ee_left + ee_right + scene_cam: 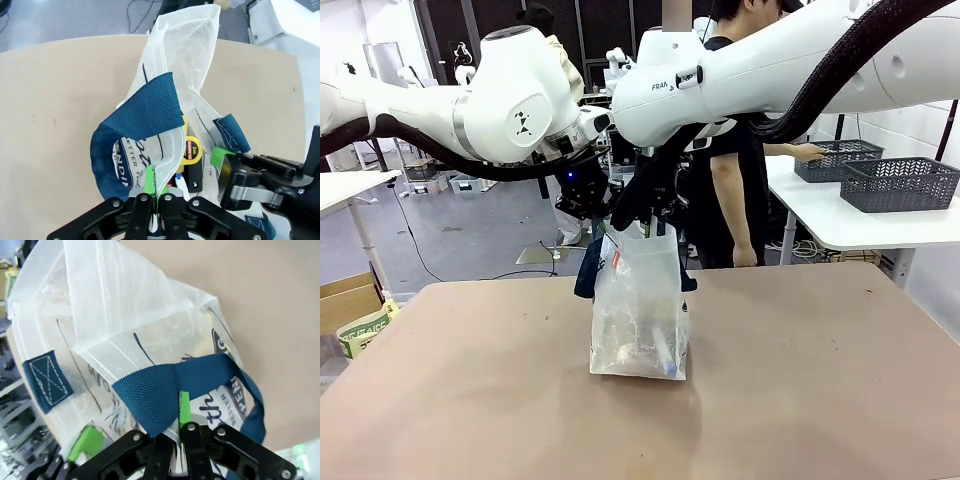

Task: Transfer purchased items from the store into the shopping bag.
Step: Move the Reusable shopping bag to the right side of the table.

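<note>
**Front view.** Locate the shopping bag upright near the middle of the surface. Find its mouth pinched from above by the left fingers and the right fingers, close together at the rim. Treat the step in hand as handling the loaded bag by its rim. Keep the two grips steady and level, without lifting the base off the surface. Avoid twisting the thin film.

Note a nearer mesh basket and a farther mesh basket on a white side table, well apart from the bag to the right. Cannot tell which serves as the store. Note a person's hand at the farther basket. Expect the person just behind the bag, plus both arms overhead, to crowd any drop from above.

**Left wrist view.** Confirm the left fingers fully shut on a fold of the translucent rim. Observe a navy handle hanging outside the bag, clear of the mouth. Note a yellow tape measure, apparently already inside. Find the right fingers at the opposite rim, beside the second handle.

**Right wrist view.** Confirm the right fingers fully shut on the rim, with the folded strap end caught in the same pinch. Pull gently here to avoid tearing at the stitched patch.
</note>
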`<state>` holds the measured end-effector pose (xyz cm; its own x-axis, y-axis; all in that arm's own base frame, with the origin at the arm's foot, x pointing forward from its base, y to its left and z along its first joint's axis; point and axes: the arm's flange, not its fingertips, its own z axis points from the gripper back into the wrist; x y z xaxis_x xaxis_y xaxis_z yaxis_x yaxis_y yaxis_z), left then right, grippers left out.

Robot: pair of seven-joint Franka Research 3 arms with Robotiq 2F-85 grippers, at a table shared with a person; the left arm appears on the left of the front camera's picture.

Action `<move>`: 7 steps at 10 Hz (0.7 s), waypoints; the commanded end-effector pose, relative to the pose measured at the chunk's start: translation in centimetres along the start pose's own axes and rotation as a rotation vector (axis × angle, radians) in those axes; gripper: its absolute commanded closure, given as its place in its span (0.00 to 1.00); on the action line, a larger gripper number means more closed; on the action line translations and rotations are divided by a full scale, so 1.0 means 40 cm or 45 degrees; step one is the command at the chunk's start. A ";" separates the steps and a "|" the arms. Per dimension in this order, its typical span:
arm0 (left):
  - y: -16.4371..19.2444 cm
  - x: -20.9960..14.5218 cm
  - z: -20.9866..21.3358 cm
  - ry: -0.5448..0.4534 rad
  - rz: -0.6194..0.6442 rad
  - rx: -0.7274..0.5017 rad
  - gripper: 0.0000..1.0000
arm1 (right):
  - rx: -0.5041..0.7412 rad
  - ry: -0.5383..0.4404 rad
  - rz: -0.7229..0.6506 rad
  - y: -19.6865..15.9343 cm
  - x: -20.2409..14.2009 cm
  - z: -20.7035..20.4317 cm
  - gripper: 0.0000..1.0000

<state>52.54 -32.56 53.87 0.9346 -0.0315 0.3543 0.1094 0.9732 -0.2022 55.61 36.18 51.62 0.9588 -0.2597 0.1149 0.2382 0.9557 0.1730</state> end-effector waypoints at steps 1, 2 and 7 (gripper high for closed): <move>0.000 0.001 0.003 -0.008 0.006 0.006 1.00 | -0.008 -0.007 0.013 0.002 -0.004 -0.002 1.00; 0.000 0.000 0.000 0.000 0.000 0.000 1.00 | 0.000 0.000 0.000 0.000 0.000 0.000 1.00; 0.014 0.013 -0.010 0.056 -0.049 -0.012 1.00 | 0.144 0.059 -0.024 -0.039 0.066 -0.005 1.00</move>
<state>52.61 -32.51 53.40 0.9386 -0.0512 0.3413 0.1229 0.9737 -0.1920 57.25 34.31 51.83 0.9534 -0.2897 0.0844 0.2620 0.9335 0.2450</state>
